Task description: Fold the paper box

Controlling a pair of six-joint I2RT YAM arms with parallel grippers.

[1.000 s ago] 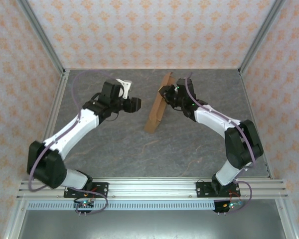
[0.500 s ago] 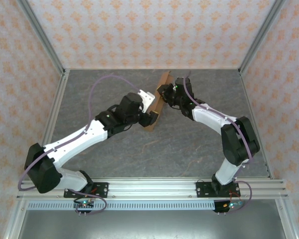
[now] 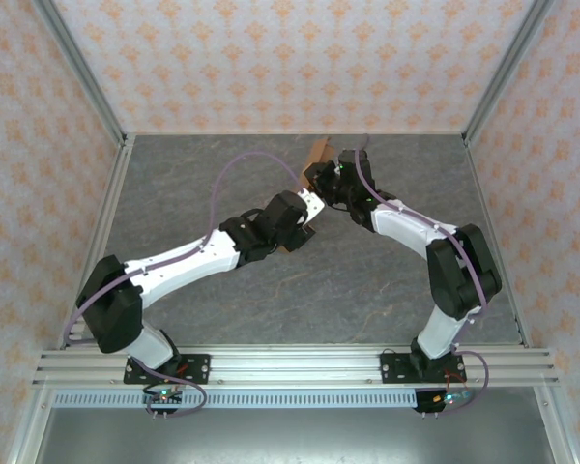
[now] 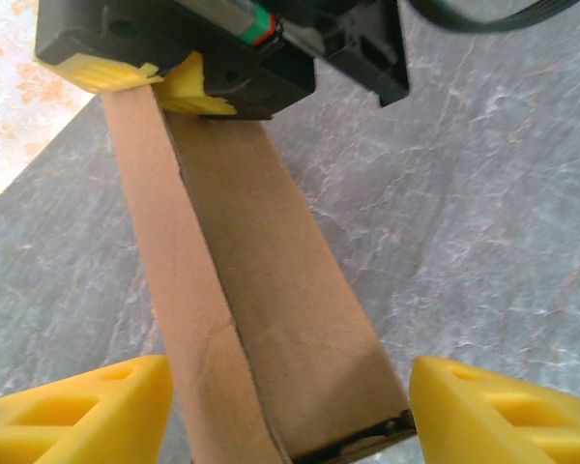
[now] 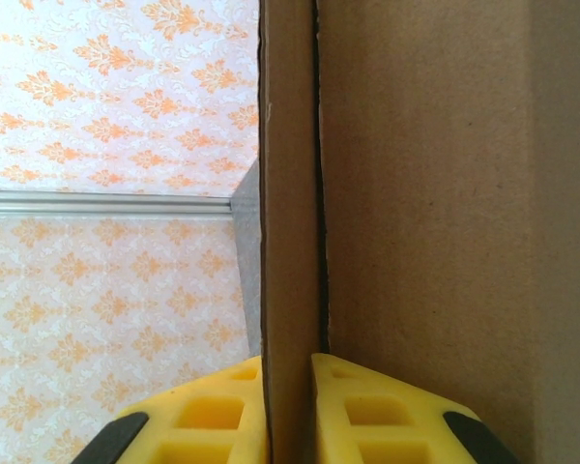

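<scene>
The paper box (image 3: 319,152), brown cardboard folded into a narrow upright shape, stands on edge at the back middle of the table. My right gripper (image 3: 316,180) is shut on its top wall; in the right wrist view the yellow fingers (image 5: 213,418) pinch a thin cardboard panel (image 5: 290,242). The left gripper (image 3: 304,227) is open at the box's near end. In the left wrist view the paper box (image 4: 271,290) runs away between the two yellow fingertips (image 4: 77,411), with almost no gap on either side. At its far end the right gripper (image 4: 159,82) clamps the edge.
The grey marbled table (image 3: 367,290) is walled by patterned panels (image 3: 290,58) with aluminium posts (image 3: 82,72) at the back corners. A metal rail (image 3: 290,365) carrying both arm bases runs along the near edge. Open floor lies left, right and in front of the box.
My left arm has swung right and toward the near edge, bringing its open jaws round the box's near end. The right gripper has held its grip, and the box has shifted slightly.
</scene>
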